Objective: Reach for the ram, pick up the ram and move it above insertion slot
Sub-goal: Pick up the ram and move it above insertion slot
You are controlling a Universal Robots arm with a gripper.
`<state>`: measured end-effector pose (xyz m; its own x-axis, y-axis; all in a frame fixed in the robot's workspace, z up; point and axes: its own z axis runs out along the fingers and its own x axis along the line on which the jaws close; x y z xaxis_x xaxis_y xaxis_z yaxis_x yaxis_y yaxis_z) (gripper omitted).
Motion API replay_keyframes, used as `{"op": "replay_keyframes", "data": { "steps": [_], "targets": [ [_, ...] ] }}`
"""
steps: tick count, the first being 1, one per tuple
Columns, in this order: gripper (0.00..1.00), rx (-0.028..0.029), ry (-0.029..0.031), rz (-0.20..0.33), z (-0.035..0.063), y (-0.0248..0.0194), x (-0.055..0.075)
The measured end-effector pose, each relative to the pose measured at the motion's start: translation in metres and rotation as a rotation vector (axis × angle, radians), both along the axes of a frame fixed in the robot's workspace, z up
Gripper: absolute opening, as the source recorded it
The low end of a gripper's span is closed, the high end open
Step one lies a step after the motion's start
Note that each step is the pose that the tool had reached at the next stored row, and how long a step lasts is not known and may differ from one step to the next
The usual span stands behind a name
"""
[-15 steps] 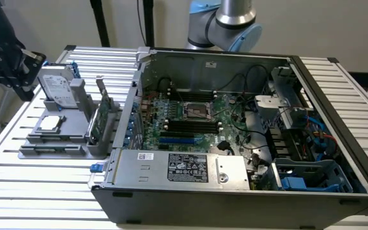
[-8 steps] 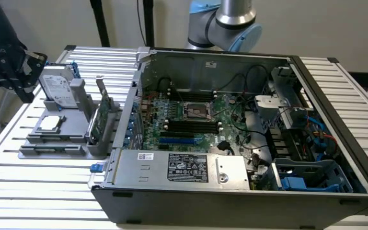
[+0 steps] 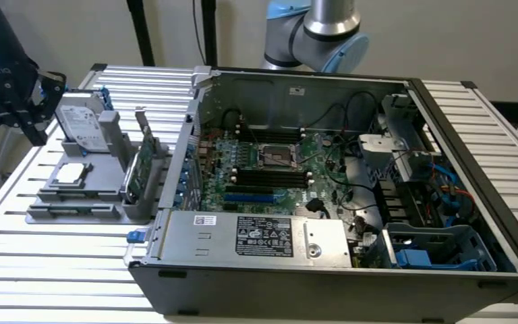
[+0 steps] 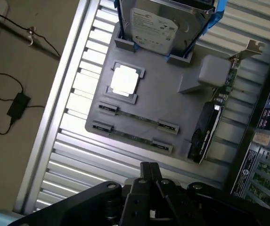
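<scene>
The black two-fingered gripper has its fingers pressed together and holds nothing. It hangs above the slatted aluminium table, just off the near edge of a flat grey plastic holder tray. The ram, a thin, long, narrow green circuit-board stick, stands on edge in a pair of small clips on that tray, untouched. A second stick of the same kind lies parallel just beside it. Both sit between the fingertips and a square silver processor chip. Beyond the chip a silver hard drive stands in blue rails. The ram is the stick nearer the gripper and lies ahead of and below the fingers. Its long axis runs crosswise to the line from gripper to chip, with one end toward the outer table edge and the other toward the larger green card with a metal bracket. The black insertion slots lie on the motherboard inside the open grey computer case. That case is right beside the tray, toward the exterior view's right. Judged from this, the reach is not yet finished.
</scene>
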<state>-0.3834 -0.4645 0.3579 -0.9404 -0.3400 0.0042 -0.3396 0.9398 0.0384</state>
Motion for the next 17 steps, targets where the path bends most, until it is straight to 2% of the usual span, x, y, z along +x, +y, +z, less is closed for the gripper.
{"op": "replay_keyframes", "data": {
  "steps": [17],
  "targets": [
    [0.11,0.0000,0.0000,0.309,0.0000,0.0000,0.0000]
  ]
}}
